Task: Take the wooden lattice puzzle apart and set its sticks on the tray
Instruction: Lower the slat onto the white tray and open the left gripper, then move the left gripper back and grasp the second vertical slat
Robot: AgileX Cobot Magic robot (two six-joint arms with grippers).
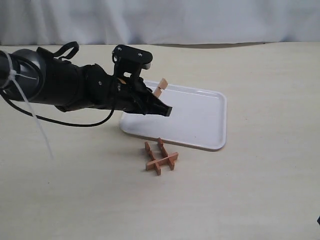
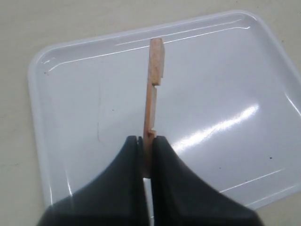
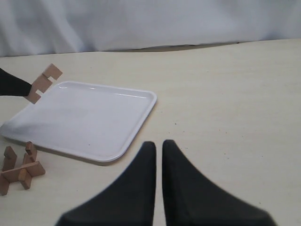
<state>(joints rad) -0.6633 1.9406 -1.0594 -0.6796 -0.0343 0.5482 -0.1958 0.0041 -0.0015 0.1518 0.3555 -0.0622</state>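
Left gripper (image 2: 146, 140) clamped on one stick (image 2: 154, 89), which juts beyond its jaws above the tray (image 2: 225, 70); right gripper (image 3: 158, 143) closed, empty

Tray (image 1: 200, 117) is glossy white with maybe a faint pink tinge. The stick (image 2: 155, 70) looks pale orangey-tan up close, and the lattice puzzle (image 1: 161, 157) reads a bit more reddish-brown. The left gripper (image 2: 146, 143) and right gripper (image 3: 157, 147) are both plain black. The arm (image 1: 55, 85) is black too, with a white cable tie (image 1: 11, 75). Table (image 1: 260, 190) is plain cream, and the curtain (image 1: 200, 20) is greyish white.
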